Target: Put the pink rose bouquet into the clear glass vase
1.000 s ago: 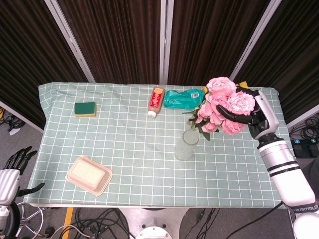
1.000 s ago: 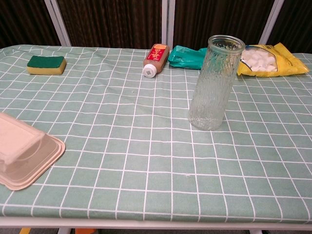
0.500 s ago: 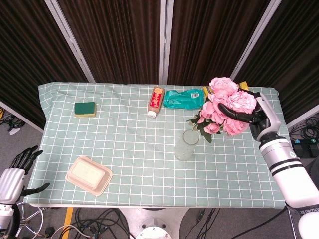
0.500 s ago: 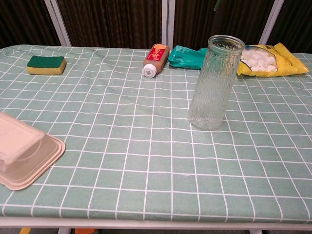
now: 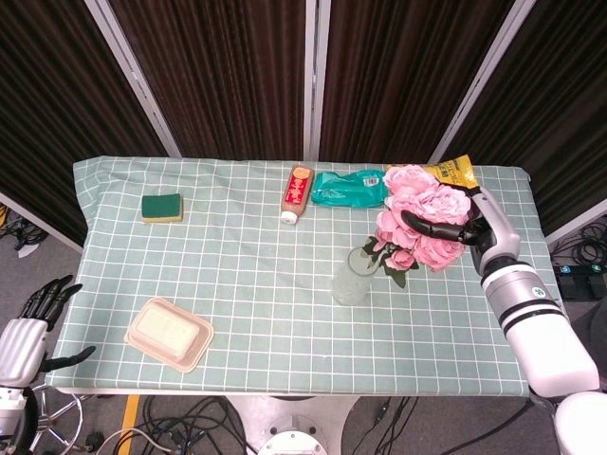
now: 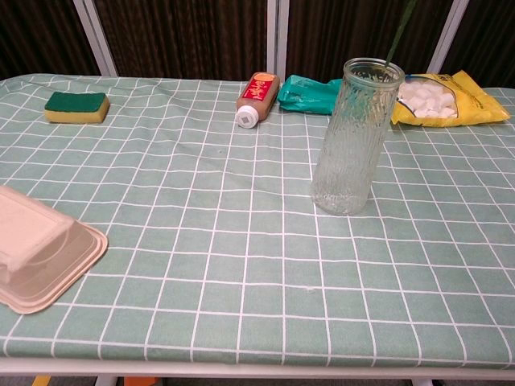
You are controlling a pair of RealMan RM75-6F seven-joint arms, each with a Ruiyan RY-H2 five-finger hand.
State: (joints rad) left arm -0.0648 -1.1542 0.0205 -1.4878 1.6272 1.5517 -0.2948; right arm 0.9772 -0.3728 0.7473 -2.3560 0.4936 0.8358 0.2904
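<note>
Pink rose bouquet [image 5: 423, 224] carried above the surface by the right hand [image 5: 465, 232], dark fingers [image 5: 432, 227] wrapped across the blooms; tilted so that the leafy stem end points down and leftward toward the mouth of the clear glass vase [image 5: 355, 276]. Presumably angled thus to feed the stems in first. Vase upright on the green checked surface [image 5: 247, 275], near its middle, just beside and below the bouquet. Left hand [image 5: 28, 327] idle off the near left corner, fingers spread, holding nothing; evidently not needed for this step. Scattered well apart from the vase: green sponge [image 5: 162, 207], beige lidded box [image 5: 170, 333], orange bottle [image 5: 297, 192] lying on its side, teal packet [image 5: 349, 188], yellow bag [image 5: 453, 171] partly hidden behind the blooms.

Chest view: glass vase [image 6: 353, 137] upright and unobstructed, textured wall, open rim. Thin green stem [image 6: 397, 36] slanting down from the top edge to the rim; whether its tip is already inside or only behind the glass cannot be told. Blooms and both hands out of frame. Judged stage: stems at the rim, insertion not yet complete; further lowering and straightening likely required before release. Sponge [image 6: 76, 106], box [image 6: 36, 249], bottle [image 6: 256, 98], packet [image 6: 310, 94] and bag [image 6: 447, 98] arranged as above.
</note>
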